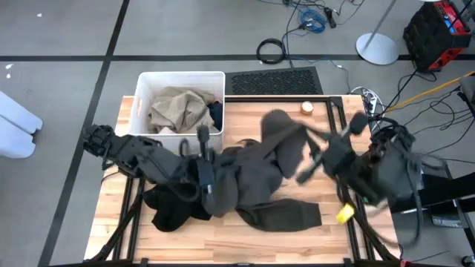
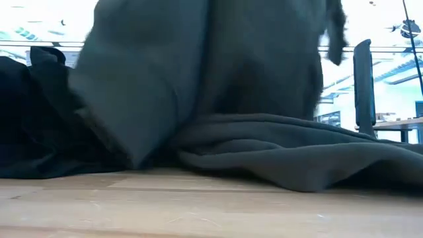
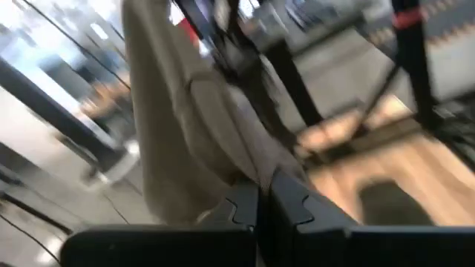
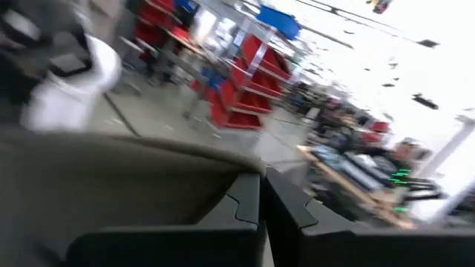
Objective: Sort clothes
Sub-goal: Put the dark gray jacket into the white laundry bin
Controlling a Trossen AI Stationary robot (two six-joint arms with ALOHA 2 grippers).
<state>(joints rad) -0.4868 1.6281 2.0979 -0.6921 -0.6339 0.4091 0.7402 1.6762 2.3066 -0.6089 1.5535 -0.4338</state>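
A large olive-brown garment (image 1: 260, 178) is held up between my two grippers over the middle of the table. Its lower part (image 2: 291, 155) lies bunched on the wood. My left gripper (image 1: 202, 144) is shut on its left side, and my right gripper (image 1: 315, 152) is shut on its right side. A black garment (image 1: 174, 208) lies on the table near the front left, under my left arm. A tan garment (image 1: 178, 107) and a dark teal one (image 1: 215, 113) lie in the white bin (image 1: 145, 81). My left gripper pinches a bunch of the olive-brown garment's cloth (image 3: 237, 174) between its two shut fingers. The cloth runs up and away from the fingertips (image 3: 286, 204). How many layers it holds, I cannot tell. My right gripper pinches the garment's cloth (image 4: 215, 185) between its two shut fingers, roughly level. The cloth spreads away to one side of the fingertips (image 4: 286, 204). The garment hangs below both holds, and its lower part rests on the table.
The white bin stands at the table's far left corner. A small yellow object (image 1: 344, 214) lies near the front right, and a small round thing (image 1: 307, 107) sits by the far edge. Bare wood shows along the near edge (image 2: 198, 205).
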